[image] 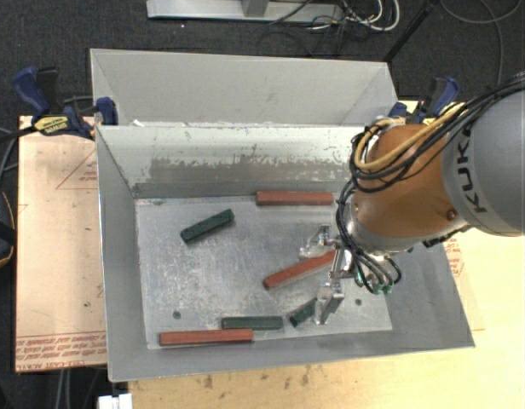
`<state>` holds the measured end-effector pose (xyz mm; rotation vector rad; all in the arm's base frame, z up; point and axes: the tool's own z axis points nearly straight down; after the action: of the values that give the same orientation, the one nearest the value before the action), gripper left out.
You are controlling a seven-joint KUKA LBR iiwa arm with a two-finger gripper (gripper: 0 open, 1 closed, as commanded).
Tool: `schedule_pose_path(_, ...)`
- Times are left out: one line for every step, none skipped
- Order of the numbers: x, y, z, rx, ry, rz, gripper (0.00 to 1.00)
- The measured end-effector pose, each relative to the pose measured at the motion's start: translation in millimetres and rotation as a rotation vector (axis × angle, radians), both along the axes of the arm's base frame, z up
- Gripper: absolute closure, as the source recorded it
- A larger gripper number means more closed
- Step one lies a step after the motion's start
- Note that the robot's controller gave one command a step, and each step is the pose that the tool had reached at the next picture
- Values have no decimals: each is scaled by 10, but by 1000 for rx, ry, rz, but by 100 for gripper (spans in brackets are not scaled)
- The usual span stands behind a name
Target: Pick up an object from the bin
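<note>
My gripper [321,274] is low over the right half of the bin floor and stands open. One fingertip [314,245] is on the far side and the other [328,305] on the near side of a slanted red-brown bar [290,273]. The bar's right end runs in between the two fingers, and neither visibly presses on it. A short dark green block [302,315] lies just left of the near fingertip, almost touching it. A longer dark green bar [251,323] lies flat further left along the front of the bin.
A long red-brown bar [206,337] lies at the front left edge of the floor. Another red-brown bar [294,198] rests against the back wall. A dark green bar [206,226] lies tilted at the middle left. The arm's orange cover and cables overhang the bin's right side.
</note>
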<state>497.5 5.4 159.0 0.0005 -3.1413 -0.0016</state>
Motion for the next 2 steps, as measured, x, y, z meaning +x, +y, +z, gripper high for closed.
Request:
schedule_pose_path(225,174,-732,2,-38,61,100)
schedule_pose_path(225,174,-732,2,-38,61,100)
